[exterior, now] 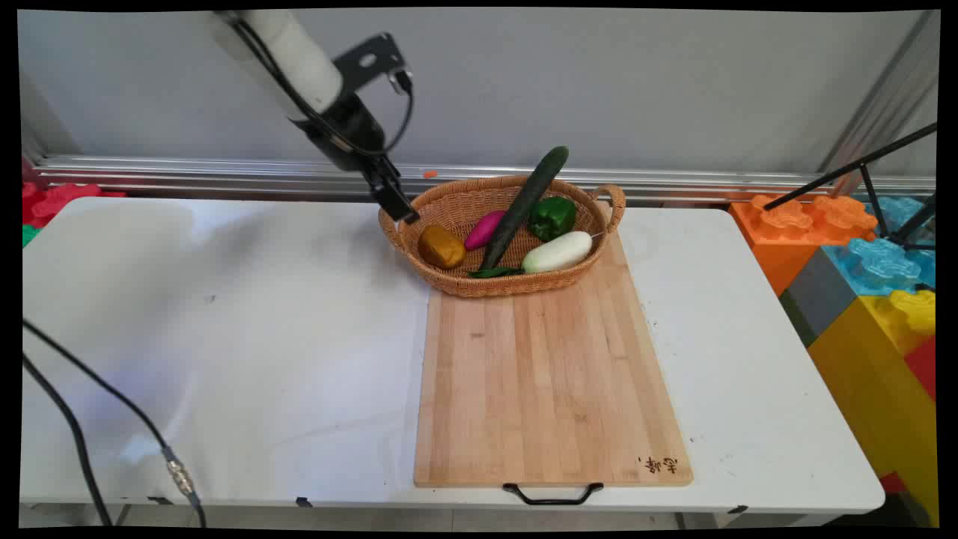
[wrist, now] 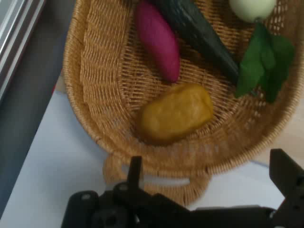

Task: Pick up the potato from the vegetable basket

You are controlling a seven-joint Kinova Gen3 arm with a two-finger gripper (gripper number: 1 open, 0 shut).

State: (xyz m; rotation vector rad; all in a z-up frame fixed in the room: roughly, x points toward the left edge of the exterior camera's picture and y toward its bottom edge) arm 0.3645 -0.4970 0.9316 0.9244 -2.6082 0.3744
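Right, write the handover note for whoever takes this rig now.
Tool: open, holding nothing, hovering over the left handle end of the wicker basket, nearest the potato.
In the basket: potato, purple sweet potato, cucumber leaning over the far rim, green bell pepper, white radish with its green leaves.
The basket sits on the far end of the wooden cutting board; nothing else lies on the board.
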